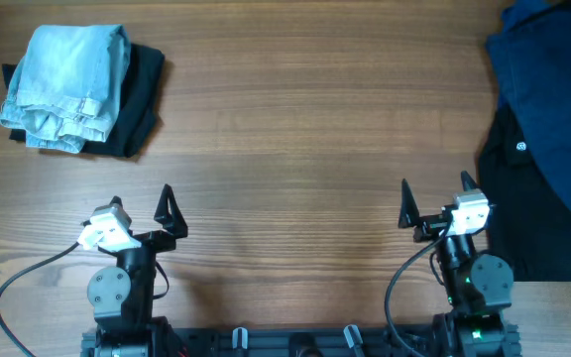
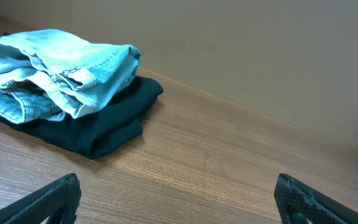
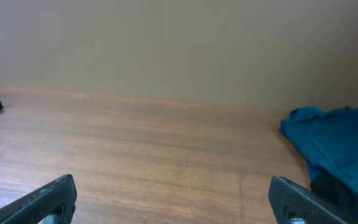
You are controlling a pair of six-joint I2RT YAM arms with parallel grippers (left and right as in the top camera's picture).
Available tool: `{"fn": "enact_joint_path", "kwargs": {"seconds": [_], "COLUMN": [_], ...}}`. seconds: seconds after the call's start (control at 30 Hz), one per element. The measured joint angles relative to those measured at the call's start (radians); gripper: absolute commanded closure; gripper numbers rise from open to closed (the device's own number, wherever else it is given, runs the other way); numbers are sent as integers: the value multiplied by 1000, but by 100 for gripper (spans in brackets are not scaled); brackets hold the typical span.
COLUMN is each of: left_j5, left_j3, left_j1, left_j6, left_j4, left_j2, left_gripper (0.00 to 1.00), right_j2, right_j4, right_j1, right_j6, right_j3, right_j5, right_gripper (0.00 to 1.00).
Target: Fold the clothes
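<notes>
Folded light-blue denim shorts [image 1: 65, 84] lie on a folded black garment [image 1: 137, 104] at the far left of the table; both show in the left wrist view, the shorts [image 2: 48, 68] above the black garment [image 2: 107, 121]. A dark navy garment [image 1: 553, 89] lies unfolded over a black one [image 1: 528, 218] at the right edge; the navy one shows in the right wrist view [image 3: 337, 146]. My left gripper [image 1: 143, 198] is open and empty near the front edge. My right gripper [image 1: 434, 196] is open and empty, just left of the black garment.
The wooden table [image 1: 295, 129] runs between the two piles. Both arm bases stand at the front edge, with cables beside them. A plain wall stands beyond the far edge of the table.
</notes>
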Motion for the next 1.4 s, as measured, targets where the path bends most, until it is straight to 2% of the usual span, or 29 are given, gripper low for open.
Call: {"fn": "enact_joint_path", "kwargs": {"seconds": [0.17,0.27,1.4], "left_j5": [0,0,0], "left_j3": [0,0,0], "left_j1": [0,0,0], "left_j6": [0,0,0], "left_j4": [0,0,0], "left_j2": [0,0,0], "left_gripper": [0,0,0], "right_j2": [-109,-166,-172], "right_j4": [-143,-151,-152], "right_j1": [0,0,0], "right_j6": [0,0,0], "right_j3": [0,0,0], "right_j5": [0,0,0], "right_gripper": [0,0,0]}}
